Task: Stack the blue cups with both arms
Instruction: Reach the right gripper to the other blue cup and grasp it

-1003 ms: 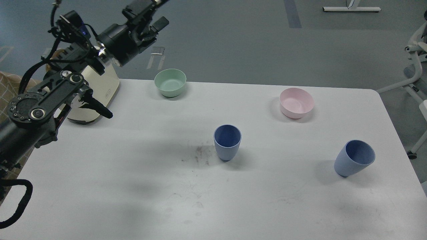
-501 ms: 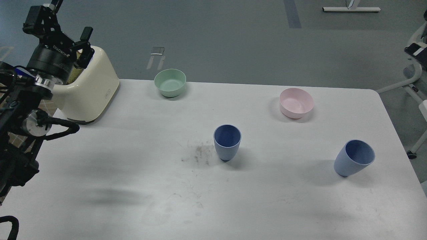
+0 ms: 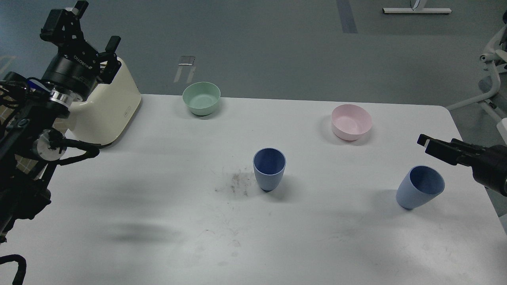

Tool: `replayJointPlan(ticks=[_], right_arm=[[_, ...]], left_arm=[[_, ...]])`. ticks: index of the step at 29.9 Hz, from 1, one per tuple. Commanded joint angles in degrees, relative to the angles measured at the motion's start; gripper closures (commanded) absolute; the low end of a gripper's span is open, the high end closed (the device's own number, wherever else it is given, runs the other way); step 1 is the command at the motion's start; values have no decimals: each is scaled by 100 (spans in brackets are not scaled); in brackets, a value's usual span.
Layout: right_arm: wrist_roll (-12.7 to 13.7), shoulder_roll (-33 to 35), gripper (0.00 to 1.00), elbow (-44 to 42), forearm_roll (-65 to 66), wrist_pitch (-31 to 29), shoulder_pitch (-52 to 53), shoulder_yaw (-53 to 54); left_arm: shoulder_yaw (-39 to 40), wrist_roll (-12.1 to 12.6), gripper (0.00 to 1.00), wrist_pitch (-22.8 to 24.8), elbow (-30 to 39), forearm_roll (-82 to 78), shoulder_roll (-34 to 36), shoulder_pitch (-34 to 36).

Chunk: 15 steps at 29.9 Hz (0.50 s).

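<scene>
- The surface (image 3: 158,221) is a white matte top with rounded corners, marked by faint scratches and a dark smudge (image 3: 237,184) just left of the centre cup (image 3: 269,169).
- The centre cup is a matte periwinkle-blue tumbler, handleless, tapering to a narrow rounded base, darker blue inside; it stands upright near the middle of the surface.
- The second cup (image 3: 420,192), same shape and finish, stands well right of the centre cup, near the surface's right edge.
- A shallow green bowl (image 3: 201,98) sits beyond and left of the centre cup; a shallow pink bowl (image 3: 351,122) beyond and right of it. Both look smooth and rounded.
- A cream, glossy, rounded appliance (image 3: 109,113) stands far left of the centre cup.
- The left tool (image 3: 97,37), black, is raised far left of the centre cup, fingers spread, holding nothing.
- The right tool (image 3: 425,141), dark and blocky, hangs far right of the centre cup, just above the second cup; I cannot tell whether it is spread or pressed together.
</scene>
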<state>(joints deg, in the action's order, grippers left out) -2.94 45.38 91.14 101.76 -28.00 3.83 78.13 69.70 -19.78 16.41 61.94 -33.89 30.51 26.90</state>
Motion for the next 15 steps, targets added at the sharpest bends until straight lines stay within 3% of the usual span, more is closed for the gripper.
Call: replayJointPlan(ticks=[1,15], right_arm=[[13,189,0,9,194,0,-119,-35],[13,182,3,-61,801,0,-664,-44]], left_arm=[[9,1,2,2,11,5,-10,104],[9,-17,2,2,11,5,-37,87]])
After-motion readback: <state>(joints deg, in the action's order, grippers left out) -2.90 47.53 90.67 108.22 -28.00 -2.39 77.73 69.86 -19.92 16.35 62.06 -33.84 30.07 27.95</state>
